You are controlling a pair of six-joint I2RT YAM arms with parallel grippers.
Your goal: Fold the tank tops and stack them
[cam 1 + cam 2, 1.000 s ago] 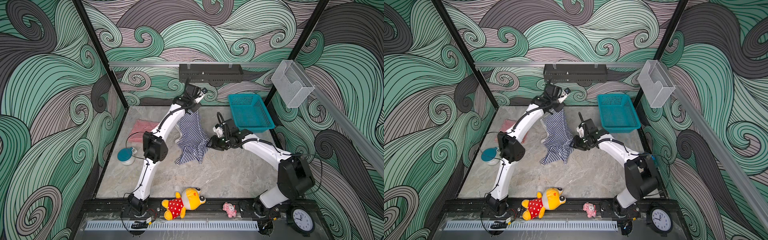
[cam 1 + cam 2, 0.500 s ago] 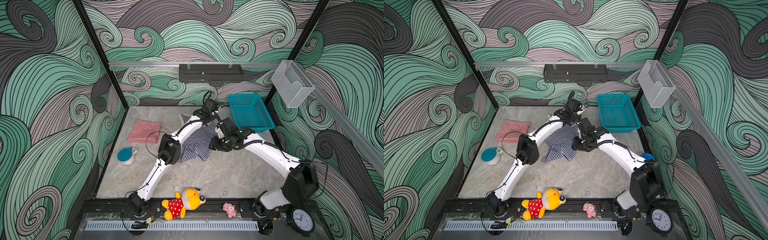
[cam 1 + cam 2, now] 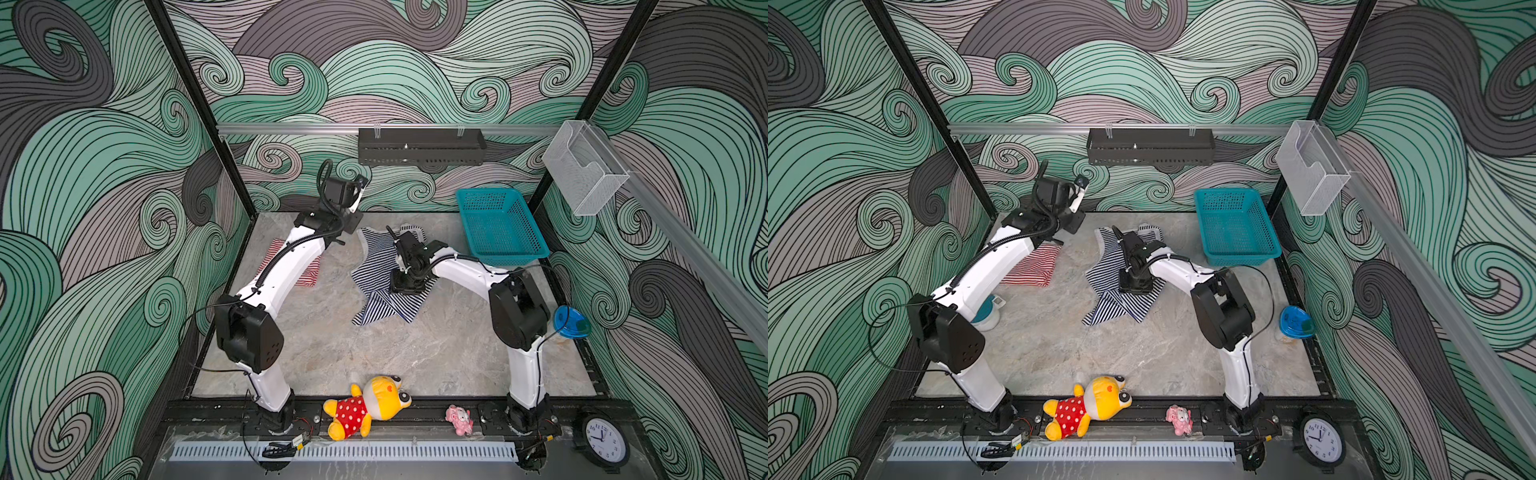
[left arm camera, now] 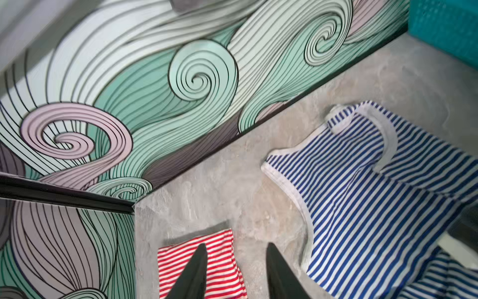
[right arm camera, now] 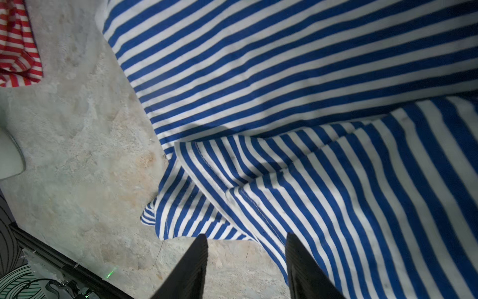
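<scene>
R hand (image 5: pixel 245 235) released: fingers (image 5: pixel 305 266) apart, bare worktop (image 5: pixel 77 155) showing betw. them, nothing gripped. One finger overlaps the hem of the navy-and-white tank top (image 5: pixel 284 64) in wrist view; can't tell if it touches. In both top views R hand (image 3: pixel 405 286) (image 3: pixel 1136 284) points down over the mid-lower part of that top (image 3: pixel 374 257) (image 3: pixel 1102 270). Navy top lies unfolded mid-worktop, straps and white-trimmed neck (image 4: pixel 388 139) toward the back wall, lower hem bunched and doubled over toward the front. L hand (image 4: pixel 236 246) also released, fingers (image 4: pixel 196 271) spread w/ nothing betw. them; it is raised near the back wall (image 3: pixel 356 188) (image 3: pixel 1077 189), clear of the cloth. Below it, at the worktop's left, the red-and-white tank top (image 4: pixel 170 264) (image 3: pixel 1034 266) lies folded flat, partly hidden by the L arm in a top view (image 3: pixel 312 276). The 2 tops are apart, bare worktop (image 3: pixel 332 340) betw. them, not stacked. Teal basket (image 3: pixel 509 255) sits back-right, near the navy top's straps. Yellow plush toy (image 3: pixel 365 407) in a red dotted dress lies on the front rail.
</scene>
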